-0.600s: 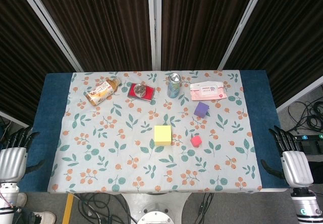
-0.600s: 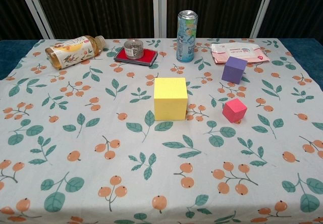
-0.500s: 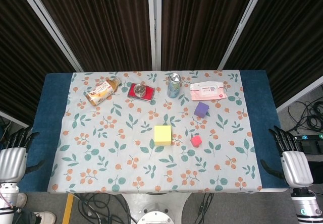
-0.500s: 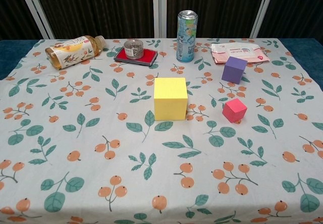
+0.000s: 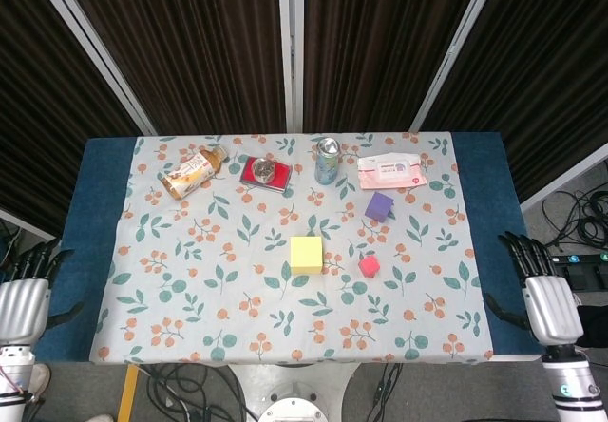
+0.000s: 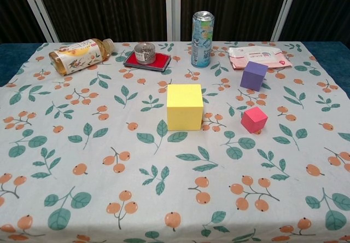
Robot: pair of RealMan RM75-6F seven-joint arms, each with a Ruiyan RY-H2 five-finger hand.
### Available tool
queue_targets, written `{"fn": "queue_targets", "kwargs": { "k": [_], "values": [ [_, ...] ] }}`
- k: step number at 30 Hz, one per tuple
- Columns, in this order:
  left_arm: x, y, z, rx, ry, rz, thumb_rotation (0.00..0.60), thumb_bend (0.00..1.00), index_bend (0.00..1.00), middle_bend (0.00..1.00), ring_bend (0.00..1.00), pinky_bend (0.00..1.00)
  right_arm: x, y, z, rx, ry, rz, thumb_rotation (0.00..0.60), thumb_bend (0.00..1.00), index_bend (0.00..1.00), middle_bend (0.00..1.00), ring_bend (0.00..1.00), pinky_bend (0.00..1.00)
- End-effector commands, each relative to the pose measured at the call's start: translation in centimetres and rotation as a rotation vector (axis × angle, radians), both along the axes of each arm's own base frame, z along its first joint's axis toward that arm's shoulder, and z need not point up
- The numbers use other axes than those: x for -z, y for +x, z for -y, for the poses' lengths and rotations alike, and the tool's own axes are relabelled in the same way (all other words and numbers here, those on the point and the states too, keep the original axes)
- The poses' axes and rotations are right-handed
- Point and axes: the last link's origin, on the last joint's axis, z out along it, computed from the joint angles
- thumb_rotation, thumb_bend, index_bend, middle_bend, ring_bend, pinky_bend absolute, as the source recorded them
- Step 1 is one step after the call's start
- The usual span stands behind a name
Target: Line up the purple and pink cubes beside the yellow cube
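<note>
Only the head view shows the hands: left hand (image 5: 21, 298) and right hand (image 5: 546, 298) hang off the bench (image 5: 95, 251) ends, fingers apart, holding nothing. Right of the yellow cube (image 6: 185, 106) sits the pink cube (image 6: 254, 119); the purple cube (image 6: 254, 75) lies farther back.

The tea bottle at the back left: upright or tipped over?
Tipped over. The bottle lies on its side on the tablecloth, cap toward the red tin, while the can stands upright.
</note>
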Motion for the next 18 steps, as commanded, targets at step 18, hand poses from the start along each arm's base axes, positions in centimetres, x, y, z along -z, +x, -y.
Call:
{"fn": "queue_targets", "kwargs": {
  "k": [18],
  "values": [
    [0.2, -0.3, 0.6, -0.011, -0.008, 0.018, 0.6, 0.03, 0.25, 0.18, 0.09, 0.13, 10.9, 8.1, 15.4, 0.076, 0.207, -0.134, 0.6, 0.06, 0.21, 0.14, 0.0, 0.0]
  ]
}}
